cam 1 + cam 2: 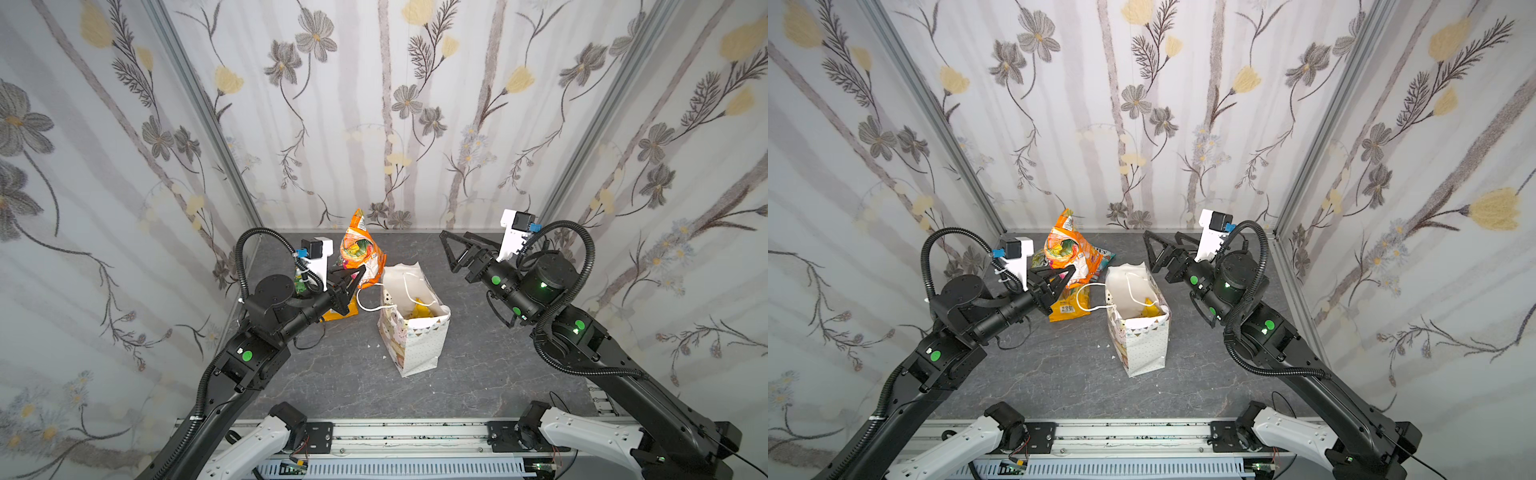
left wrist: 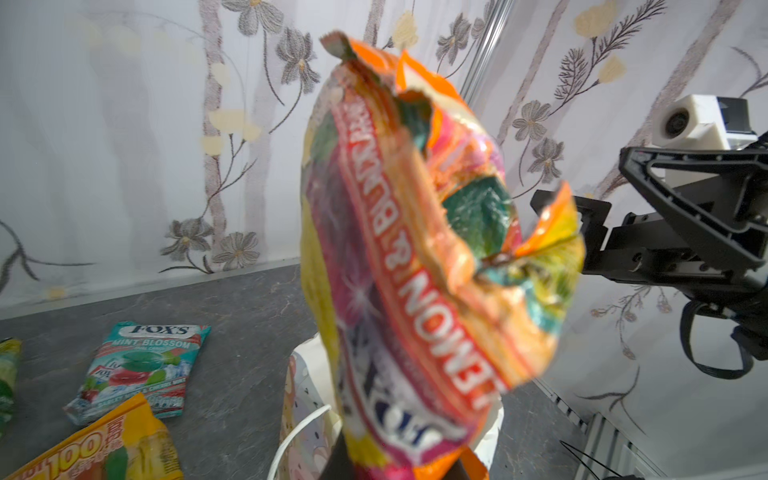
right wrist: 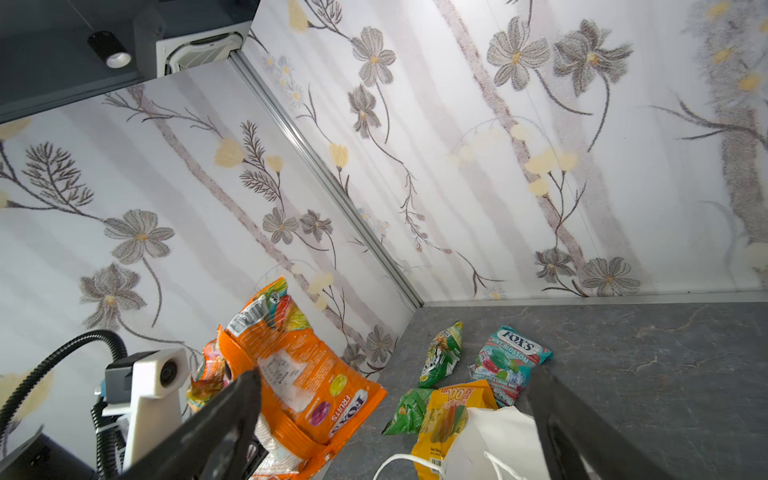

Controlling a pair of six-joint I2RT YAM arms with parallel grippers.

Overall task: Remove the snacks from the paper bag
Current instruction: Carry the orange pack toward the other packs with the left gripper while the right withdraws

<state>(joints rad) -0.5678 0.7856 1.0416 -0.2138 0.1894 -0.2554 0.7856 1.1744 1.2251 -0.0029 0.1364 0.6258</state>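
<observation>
- Left gripper (image 1: pixel 360 275): fingers closed narrow on the lower end of a crumpled orange plastic snack packet (image 1: pixel 360 248). The packet is held upright, clear of the dark grey marbled table (image 1: pixel 332 374), just left of the bag's mouth in both top views. The left wrist view shows its torn, creased top and the lettering "LEMON &" (image 2: pixel 415 249).
- Right gripper (image 1: pixel 446 251): fingers spread wide with nothing between them. It is raised above the table, to the right of the bag and apart from it.
- White paper gift bag with tiny dots and a triangle bunting band (image 1: pixel 415 347): stands upright at the table's middle, mouth open. One white cord handle (image 1: pixel 365 300) hangs out over its left edge.
- Inside the bag: a yellow packet (image 1: pixel 420 310) is visible low in the opening. Its full shape cannot be told.
- Lying on the table, at the far left behind the held packet:
  - a teal FOX'S "Mint Blossom" packet (image 3: pixel 511 361), flat;
  - a yellow-green crinkled packet (image 3: pixel 442 353) beside it;
  - a green packet (image 3: pixel 409 411);
  - an orange-yellow packet marked "100" (image 3: pixel 453 415), overlapping the green packet and nearest the bag.
</observation>
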